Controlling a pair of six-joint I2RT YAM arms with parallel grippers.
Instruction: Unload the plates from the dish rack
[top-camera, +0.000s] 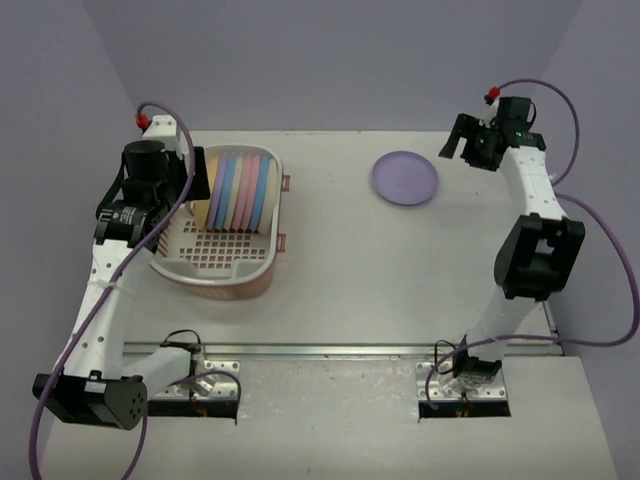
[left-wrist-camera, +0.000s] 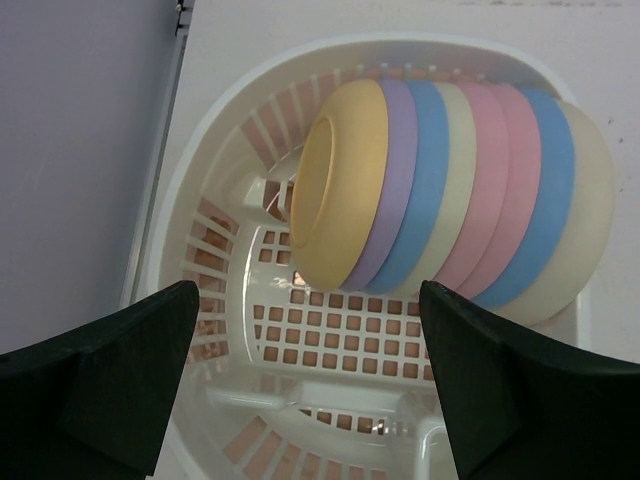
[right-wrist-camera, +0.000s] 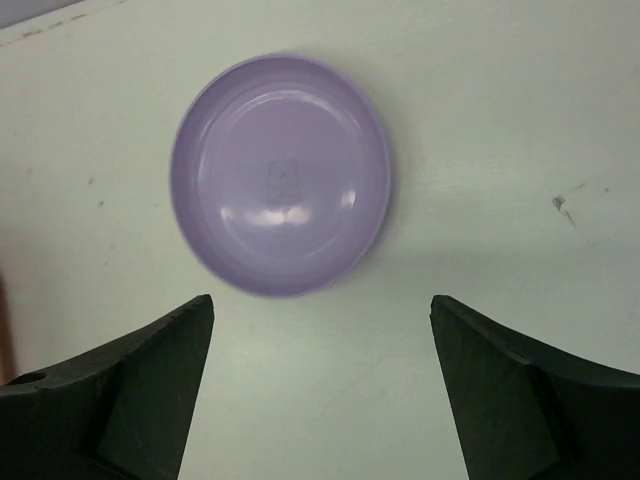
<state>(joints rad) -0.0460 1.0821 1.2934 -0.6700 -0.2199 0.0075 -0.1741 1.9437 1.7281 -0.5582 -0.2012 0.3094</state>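
Observation:
The dish rack (top-camera: 215, 255) (left-wrist-camera: 225, 190) stands at the table's left. Several plates (top-camera: 240, 190) stand on edge in its far half, packed side by side. A yellow plate (left-wrist-camera: 340, 190) is the one nearest my left gripper. That left gripper (top-camera: 188, 188) (left-wrist-camera: 310, 385) hangs open over the rack's grid floor, short of the yellow plate, holding nothing. A lavender plate (top-camera: 405, 178) (right-wrist-camera: 280, 185) lies flat on the table at the far right. My right gripper (top-camera: 452, 140) (right-wrist-camera: 320, 390) is open just beside it, over bare table, with nothing between its fingers.
Purple walls close in the table at the back and on both sides. The left wall (left-wrist-camera: 70, 150) runs close along the rack. A metal rail (top-camera: 330, 352) crosses the near edge by the arm bases. Purple cables (top-camera: 600, 230) loop off both arms.

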